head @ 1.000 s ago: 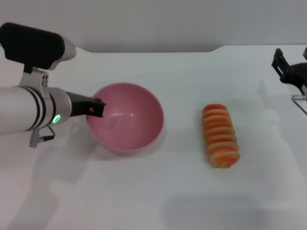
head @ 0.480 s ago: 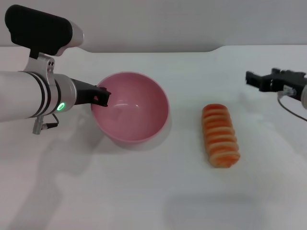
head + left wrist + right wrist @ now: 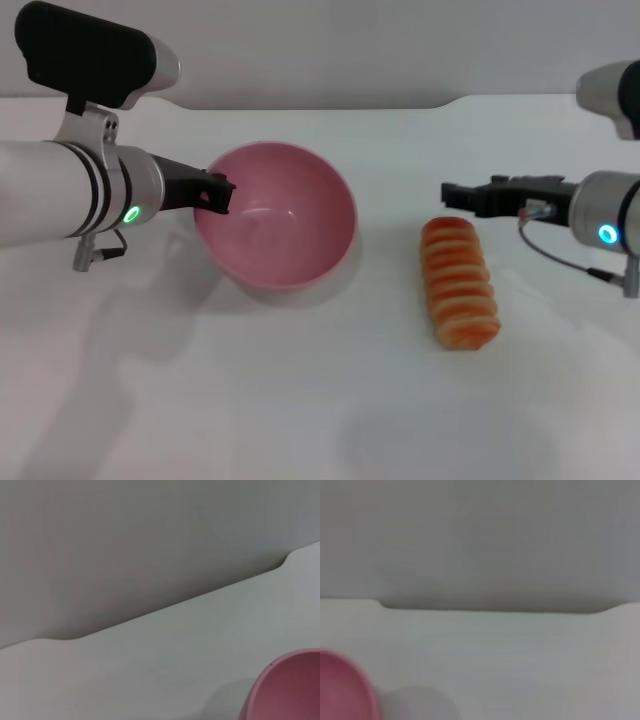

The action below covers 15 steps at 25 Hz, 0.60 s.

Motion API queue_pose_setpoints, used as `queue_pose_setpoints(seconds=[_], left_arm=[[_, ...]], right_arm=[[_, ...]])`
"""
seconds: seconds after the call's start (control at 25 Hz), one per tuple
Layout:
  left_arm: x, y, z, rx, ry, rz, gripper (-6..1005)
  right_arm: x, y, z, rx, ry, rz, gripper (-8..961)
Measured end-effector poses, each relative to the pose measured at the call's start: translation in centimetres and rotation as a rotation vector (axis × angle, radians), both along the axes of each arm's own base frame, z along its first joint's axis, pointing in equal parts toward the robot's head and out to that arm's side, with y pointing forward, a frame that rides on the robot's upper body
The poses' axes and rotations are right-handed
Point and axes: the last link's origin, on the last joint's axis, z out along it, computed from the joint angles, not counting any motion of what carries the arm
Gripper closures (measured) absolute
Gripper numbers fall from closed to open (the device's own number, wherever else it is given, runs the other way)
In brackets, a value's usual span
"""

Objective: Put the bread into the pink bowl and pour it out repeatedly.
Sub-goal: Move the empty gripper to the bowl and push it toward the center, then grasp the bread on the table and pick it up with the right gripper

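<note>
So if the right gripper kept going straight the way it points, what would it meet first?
Probably the round pink plastic bowl: the right gripper points toward it, apparently passing the striped orange-brown bread loaf's far end, though its height is unclear.

L gripper (image 3: 213,193) grips pink bowl (image 3: 277,215) at its rim, bowl tilted. Bread (image 3: 459,283) on tabletop (image 3: 320,400) beside bowl; R gripper (image 3: 452,195) just above bread's far end.
</note>
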Motion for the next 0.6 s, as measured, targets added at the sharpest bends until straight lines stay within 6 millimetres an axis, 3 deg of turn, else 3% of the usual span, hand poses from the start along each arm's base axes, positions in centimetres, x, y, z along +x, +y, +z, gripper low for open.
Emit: queue_pose_setpoints(seconds=[0.6], left_arm=[[0.5, 0.9, -0.1, -0.002, 0.009, -0.011, 951]], right_arm=[[2.2, -0.5, -1.9, -0.045, 0.065, -0.146, 273]])
